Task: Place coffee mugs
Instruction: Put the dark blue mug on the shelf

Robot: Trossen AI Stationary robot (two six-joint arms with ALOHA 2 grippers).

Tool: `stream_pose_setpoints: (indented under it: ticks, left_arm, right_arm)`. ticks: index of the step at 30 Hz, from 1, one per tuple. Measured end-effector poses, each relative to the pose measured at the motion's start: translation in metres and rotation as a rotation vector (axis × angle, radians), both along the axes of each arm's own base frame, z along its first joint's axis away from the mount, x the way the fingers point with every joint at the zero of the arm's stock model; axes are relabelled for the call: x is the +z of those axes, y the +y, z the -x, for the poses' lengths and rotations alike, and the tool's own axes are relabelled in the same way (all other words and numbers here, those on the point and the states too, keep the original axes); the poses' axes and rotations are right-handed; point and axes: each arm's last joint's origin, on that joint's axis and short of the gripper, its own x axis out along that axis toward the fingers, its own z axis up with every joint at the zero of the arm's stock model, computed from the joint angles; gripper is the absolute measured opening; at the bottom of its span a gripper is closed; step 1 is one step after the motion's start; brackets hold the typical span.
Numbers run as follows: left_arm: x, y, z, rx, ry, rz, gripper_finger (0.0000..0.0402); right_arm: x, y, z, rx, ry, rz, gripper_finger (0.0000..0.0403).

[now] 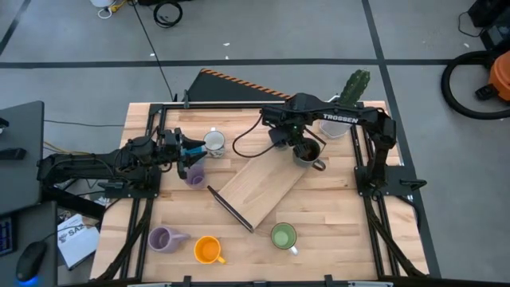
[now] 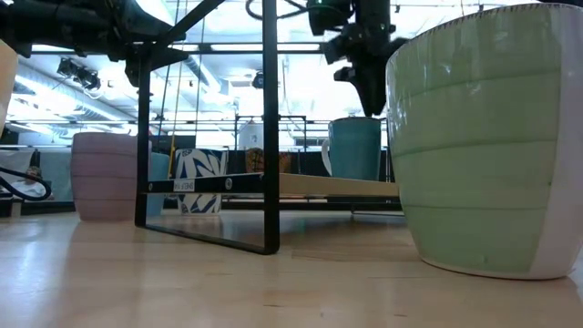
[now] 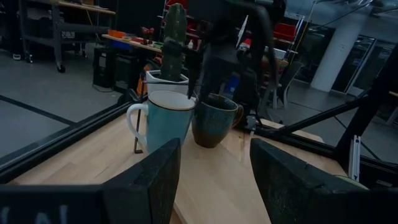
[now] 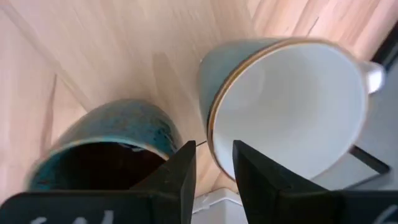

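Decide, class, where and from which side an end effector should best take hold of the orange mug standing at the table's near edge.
Probably by its rim, from straight above. The orange mug stands upright, mouth open upward, so one finger could go inside its wall. Its handle points toward the green mug; the side facing the purple mug looks free.

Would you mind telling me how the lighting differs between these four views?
High view: even light, with only soft shadows on the table beneath the left gripper and right gripper. Low view: bright ceiling lights behind turn the right gripper into a silhouette above the blue mug. Left wrist view: dim and backlit. Right wrist view: well lit, and the blue mug's white inside is brightest.
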Motion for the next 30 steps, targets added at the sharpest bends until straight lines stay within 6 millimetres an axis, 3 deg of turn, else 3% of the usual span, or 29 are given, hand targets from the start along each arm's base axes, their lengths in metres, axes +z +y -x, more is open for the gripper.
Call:
stream_pose_setpoints:
  ticks: [4,8,14,23,30]
  left_arm:
    - [0.0,0.0,0.0,0.0,0.0,0.0,0.0201]
    - [0.0,0.0,0.0,0.0,0.0,0.0,0.0201]
    - [0.0,0.0,0.0,0.0,-0.002,0.009,0.0201]
    - [0.0,0.0,0.0,0.0,0.0,0.009,0.0201]
    - [0.0,0.0,0.0,0.0,0.002,0.008,0.0201]
  right_arm:
    - [0.011,0.006,-0.004,0.002,-0.059,0.012,0.011]
    - [0.017,0.004,-0.022,-0.012,-0.247,0.053,0.011]
    - [0.015,-0.011,-0.039,-0.12,-0.408,0.069,0.0109]
    - [-0.008,-0.033,-0.047,-0.221,-0.362,0.054,0.0109]
    - [-0.011,-0.041,-0.041,-0.276,-0.325,0.044,0.0109]
